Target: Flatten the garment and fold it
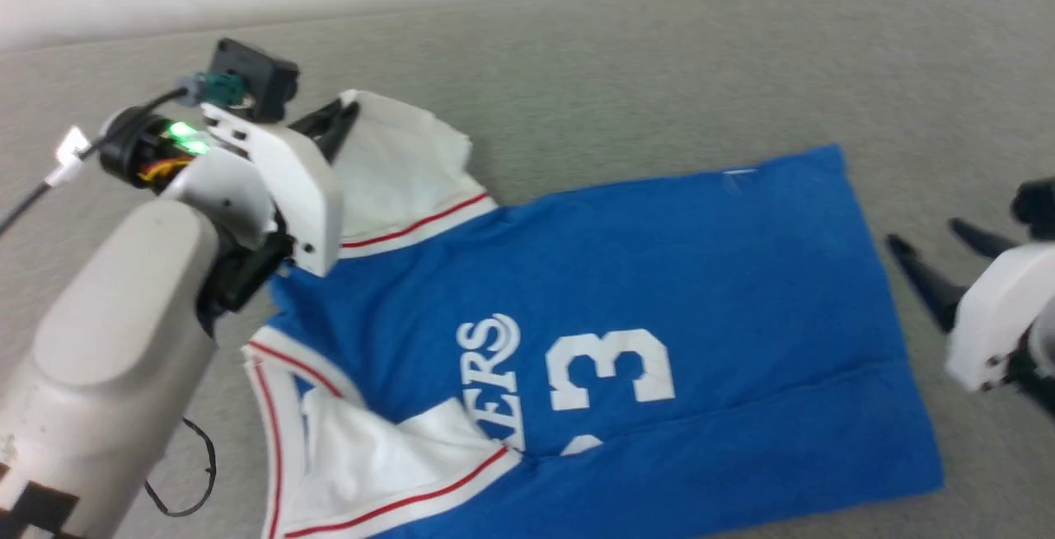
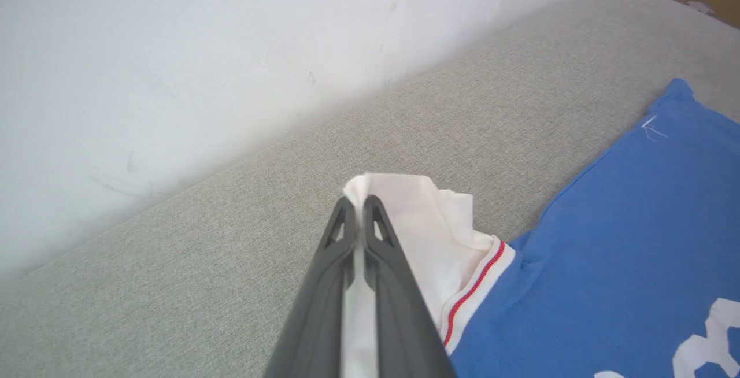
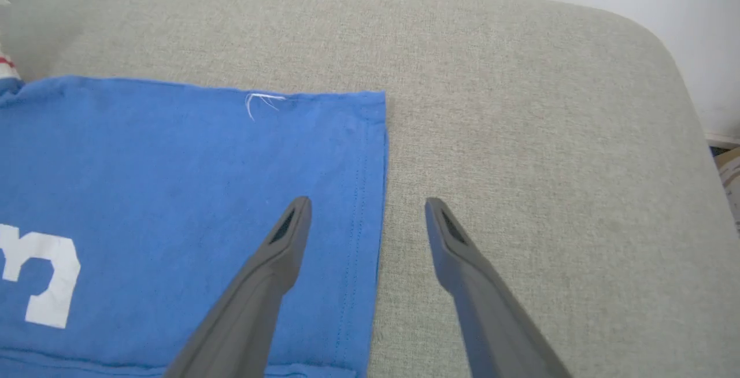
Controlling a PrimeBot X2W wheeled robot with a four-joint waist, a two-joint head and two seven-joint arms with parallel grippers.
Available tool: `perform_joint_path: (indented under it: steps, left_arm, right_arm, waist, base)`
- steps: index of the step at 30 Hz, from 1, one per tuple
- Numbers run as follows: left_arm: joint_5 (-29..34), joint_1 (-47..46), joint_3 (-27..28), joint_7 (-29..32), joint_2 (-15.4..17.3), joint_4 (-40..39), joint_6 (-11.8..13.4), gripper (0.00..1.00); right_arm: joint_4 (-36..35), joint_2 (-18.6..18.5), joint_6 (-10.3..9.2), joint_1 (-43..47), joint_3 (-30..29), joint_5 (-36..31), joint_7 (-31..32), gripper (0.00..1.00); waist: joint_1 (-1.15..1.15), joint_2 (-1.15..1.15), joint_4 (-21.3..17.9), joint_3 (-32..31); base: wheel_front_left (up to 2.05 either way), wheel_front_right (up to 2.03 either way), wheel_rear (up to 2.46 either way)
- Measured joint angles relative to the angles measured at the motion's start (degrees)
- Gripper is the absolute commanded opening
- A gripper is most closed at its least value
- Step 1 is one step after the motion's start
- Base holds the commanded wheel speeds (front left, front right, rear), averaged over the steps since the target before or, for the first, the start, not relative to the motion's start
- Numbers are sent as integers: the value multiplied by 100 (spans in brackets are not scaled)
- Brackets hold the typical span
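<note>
Head view first. The garment (image 1: pixel 659 275) lies number-side up on the grey cushion (image 1: pixel 659 61), with its collar end toward the robot's left and its hem toward the right. The blue body is mostly flat, with its near side folded over part of the number. The near sleeve (image 1: pixel 371 456) is folded in onto the chest lettering. The left gripper (image 1: pixel 346 114) is up at the far sleeve (image 1: pixel 404 168), which sits bunched. The right gripper (image 1: pixel 927 238) hangs just off the hem edge.

Over to the left wrist view. The two fingers (image 2: pixel 341 233) are pressed together with white cloth pinched between them, so that's a grip on the sleeve's tip. Behind the tips the sleeve crumples back to its red-striped trim, with the pale wall (image 2: pixel 173 48) beyond.

Right wrist view now. The fingers (image 3: pixel 289 222) are spread wide and hold nothing. One is over the blue hem (image 3: pixel 370 193) and the other is over bare cushion. How high they sit above the cloth, I can't tell.

This looks like the folding stage, with the near side already folded in. The far sleeve wants drawing straight out from the shoulder, low over the cushion, and only until the wrinkles go. Pull harder and the whole body slides. Pinning the hem with the free gripper would hold it in place. The near sleeve can stay folded in.
</note>
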Motion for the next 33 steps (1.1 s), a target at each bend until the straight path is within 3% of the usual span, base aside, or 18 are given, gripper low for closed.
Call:
perform_joint_path:
  steps: [3, 10, 17, 26, 27, 29, 33]
  left_arm:
    - [71, 115, -74, -137, -64, -347, 52, 0]
    - [226, 379, -156, -365, -77, -1201, 272, 0]
    - [302, 681, -237, -593, -123, -1830, 446, 0]
    - [365, 746, -341, -723, -249, -2060, 454, 0]
    - [365, 773, -345, -749, -249, -2054, 454, 0]
    - [361, 802, -350, -772, -252, -2030, 454, 0]
    - [348, 812, -342, -840, -249, -1905, 470, 0]
  right_arm:
    - [192, -494, -1, -359, 152, 24, 598, 100]
    - [871, -992, -1, -1301, 714, 3, 1293, 100]
    - [1791, -1210, -1, -1896, 1022, -208, 1392, 100]
    - [2640, -1374, -3, -2187, 1290, -319, 1503, 100]
    - [2671, -1401, -3, -2202, 1324, -299, 1545, 78]
    - [2728, -1419, -2, -2226, 1348, -276, 1604, 0]
    - [2774, -1355, -1, -2252, 1486, -155, 1557, 0]
  waist:
    - [0, 0, 298, -48]
    - [0, 0, 889, 19]
    - [1, 0, 1323, 302]
    - [0, 0, 1767, 604]
    - [0, 0, 1797, 626]
    - [-1, 0, 1837, 655]
    - [0, 0, 1844, 608]
  base:
    - [0, 0, 0]
    - [0, 0, 0]
    - [0, 0, 0]
    - [0, 0, 0]
    - [0, 0, 0]
    - [0, 0, 0]
    - [0, 0, 0]
